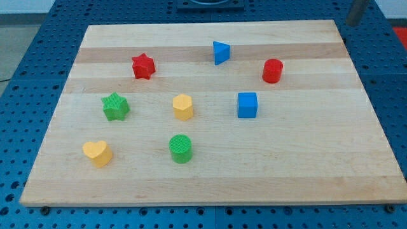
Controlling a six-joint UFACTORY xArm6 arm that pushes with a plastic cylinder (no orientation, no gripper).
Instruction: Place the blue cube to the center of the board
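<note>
The blue cube (247,105) sits on the wooden board (305,159), a little right of the board's middle. My tip (351,24) shows as a dark rod end at the view's top right, just beyond the board's far right corner and well away from the blue cube. It touches no block.
A blue triangular block (220,52) lies above the cube and a red cylinder (272,70) to its upper right. A yellow hexagonal block (183,107) is left of it. A red star (144,66), green star (115,106), yellow heart (97,152) and green cylinder (181,148) lie further left.
</note>
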